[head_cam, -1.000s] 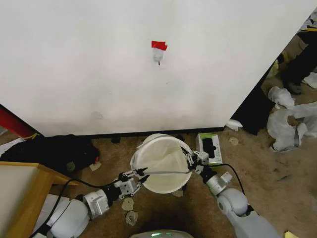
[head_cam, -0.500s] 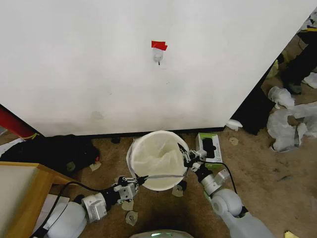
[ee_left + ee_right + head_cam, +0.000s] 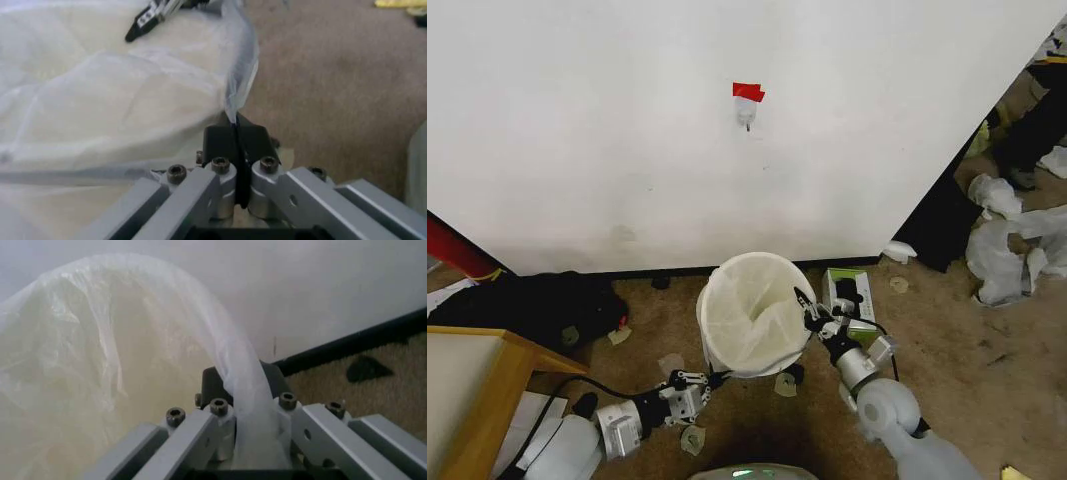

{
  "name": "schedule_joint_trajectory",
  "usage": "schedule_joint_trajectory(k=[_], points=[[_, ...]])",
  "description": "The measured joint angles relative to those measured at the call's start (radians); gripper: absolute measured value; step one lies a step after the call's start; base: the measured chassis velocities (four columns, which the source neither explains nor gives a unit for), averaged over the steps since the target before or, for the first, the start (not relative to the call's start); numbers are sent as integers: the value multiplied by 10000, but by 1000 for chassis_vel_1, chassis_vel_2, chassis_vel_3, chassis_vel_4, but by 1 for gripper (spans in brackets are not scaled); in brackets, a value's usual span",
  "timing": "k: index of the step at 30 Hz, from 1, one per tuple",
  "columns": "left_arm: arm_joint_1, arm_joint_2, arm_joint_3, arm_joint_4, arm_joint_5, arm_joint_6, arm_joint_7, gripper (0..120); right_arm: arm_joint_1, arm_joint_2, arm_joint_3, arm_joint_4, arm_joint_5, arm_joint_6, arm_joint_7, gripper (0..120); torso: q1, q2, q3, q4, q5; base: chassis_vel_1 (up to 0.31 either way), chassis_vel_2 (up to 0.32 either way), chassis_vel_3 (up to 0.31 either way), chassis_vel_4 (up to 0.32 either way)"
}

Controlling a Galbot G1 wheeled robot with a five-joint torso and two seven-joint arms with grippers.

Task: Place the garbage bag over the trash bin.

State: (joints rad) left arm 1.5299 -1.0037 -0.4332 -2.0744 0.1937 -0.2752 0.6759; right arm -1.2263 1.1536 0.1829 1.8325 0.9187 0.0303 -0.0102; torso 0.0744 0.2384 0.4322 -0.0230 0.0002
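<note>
The thin translucent white plastic garbage bag [image 3: 749, 312] now drapes lower over the round cream-white plastic trash bin [image 3: 757, 355] than a second ago, its film covering the rim and upper wall. The left gripper [image 3: 711, 381] is at the bin's near-left side, fingers pressed together on the bag's edge. The right gripper [image 3: 808, 308] sits at the bin's right rim, pinching a bunched strip of film. The bin stands on brown carpet [image 3: 947, 330] against a white wall [image 3: 627, 120] bearing a red-taped hook [image 3: 747, 100]. A small green-and-white box [image 3: 851, 294] lies just right of the bin; its lettering cannot be read. A wooden table corner [image 3: 487, 380] sits near left.
</note>
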Motion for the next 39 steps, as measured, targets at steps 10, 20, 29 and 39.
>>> schedule_joint_trajectory(k=[10,20,29,39], points=[[-65,-407,62,52,205,-627,378,0,145,430,-454,94,455,16,683,1,0,0,0,1,0,0,0,0,0],[-347,-61,-298,426,990,-1262,565,0,220,461,-380,-22,288,84,651,1,0,0,0,-2,-2,0,0,0,0],[-629,136,-124,1078,484,-1979,758,0,202,405,-161,66,620,80,650,1,0,0,0,-1,-3,0,0,0,0],[-1156,0,52,2370,1222,-3135,110,0,142,595,-215,348,1024,35,796,1,0,0,0,-1,-3,0,0,0,0]])
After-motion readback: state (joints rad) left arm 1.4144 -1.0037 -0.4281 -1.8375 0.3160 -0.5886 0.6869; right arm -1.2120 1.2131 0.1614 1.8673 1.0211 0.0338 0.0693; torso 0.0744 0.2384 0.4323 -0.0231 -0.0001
